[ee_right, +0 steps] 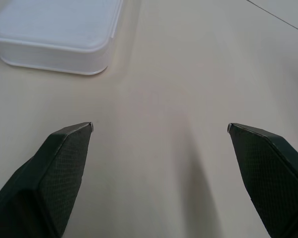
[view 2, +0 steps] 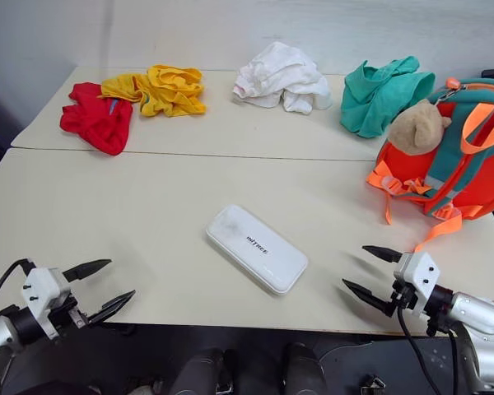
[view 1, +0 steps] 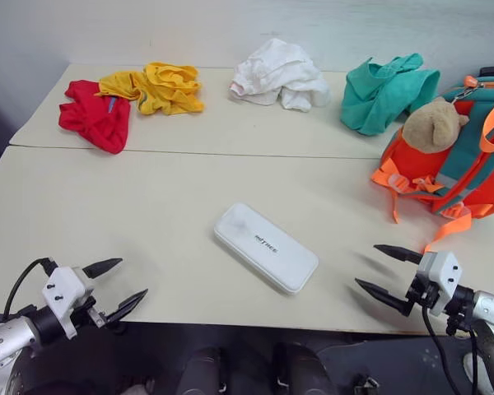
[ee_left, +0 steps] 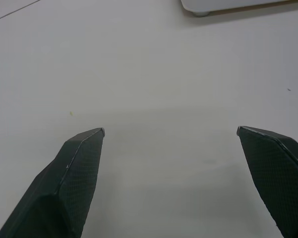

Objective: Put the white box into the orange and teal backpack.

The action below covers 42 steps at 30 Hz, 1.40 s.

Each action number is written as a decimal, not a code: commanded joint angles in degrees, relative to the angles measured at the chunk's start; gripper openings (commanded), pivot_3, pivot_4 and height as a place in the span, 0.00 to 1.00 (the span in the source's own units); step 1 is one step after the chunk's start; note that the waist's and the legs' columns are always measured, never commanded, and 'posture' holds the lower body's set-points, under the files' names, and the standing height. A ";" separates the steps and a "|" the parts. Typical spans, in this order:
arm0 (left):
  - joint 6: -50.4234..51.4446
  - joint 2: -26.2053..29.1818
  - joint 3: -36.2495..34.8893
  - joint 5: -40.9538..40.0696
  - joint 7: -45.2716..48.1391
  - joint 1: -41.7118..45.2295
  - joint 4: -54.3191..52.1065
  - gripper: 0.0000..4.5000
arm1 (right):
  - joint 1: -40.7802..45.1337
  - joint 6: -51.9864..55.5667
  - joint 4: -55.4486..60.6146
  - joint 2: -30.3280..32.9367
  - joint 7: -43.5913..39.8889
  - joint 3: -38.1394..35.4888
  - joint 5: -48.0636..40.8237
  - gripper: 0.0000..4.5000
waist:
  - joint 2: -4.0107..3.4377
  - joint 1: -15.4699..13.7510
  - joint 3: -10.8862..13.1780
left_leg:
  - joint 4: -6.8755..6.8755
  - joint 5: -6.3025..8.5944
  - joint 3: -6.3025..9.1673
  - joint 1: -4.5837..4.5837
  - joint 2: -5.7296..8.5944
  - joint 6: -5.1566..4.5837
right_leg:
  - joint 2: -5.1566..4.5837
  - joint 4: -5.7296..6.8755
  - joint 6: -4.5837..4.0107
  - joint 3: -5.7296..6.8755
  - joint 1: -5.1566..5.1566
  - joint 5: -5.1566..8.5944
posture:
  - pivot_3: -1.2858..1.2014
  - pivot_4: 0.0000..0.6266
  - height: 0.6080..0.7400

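Grippers idling at the near table edge: left gripper [view 1: 119,284] and right gripper [view 1: 387,271] both spread wide, empty. White box [view 1: 265,247] lying flat mid-table between them. Backpack [view 1: 469,152] sitting far right. Risk: glossy box skidding away under a one-sided pinch.

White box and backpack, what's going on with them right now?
Nothing is held yet. The white box lies flat mid-table, untouched, between the two open pincers: the left pincer and right pincer hover low near the front edge. The backpack sits at the table's right side. Red, yellow, white and teal cloth heaps lie along the back.
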State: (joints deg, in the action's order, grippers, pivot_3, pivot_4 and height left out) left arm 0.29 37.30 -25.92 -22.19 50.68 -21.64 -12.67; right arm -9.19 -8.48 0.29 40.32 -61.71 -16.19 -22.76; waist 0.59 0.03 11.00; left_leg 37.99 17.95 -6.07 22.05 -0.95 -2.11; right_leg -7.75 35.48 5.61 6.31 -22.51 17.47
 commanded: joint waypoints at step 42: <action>7.22 -11.87 31.14 11.83 1.80 55.18 32.50 0.01 | 2.25 6.92 12.28 -2.78 4.96 15.92 7.31 0.00 | 0.18 -1.29 -0.10 | 0.44 -0.20 -0.29 0.05 0.09 -0.11 | 0.26 0.38 0.20 0.35 -0.05 -0.10 | 0.52 0.24 1.00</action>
State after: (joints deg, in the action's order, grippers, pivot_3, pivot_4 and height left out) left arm 7.32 25.01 5.60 -9.10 51.42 34.14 22.66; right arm -6.99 -1.35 12.50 37.44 -57.01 -0.08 -15.18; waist 0.78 -1.26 10.90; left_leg 38.42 17.75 -6.35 22.10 -0.87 -2.22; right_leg -7.52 35.86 5.81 6.65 -22.56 17.37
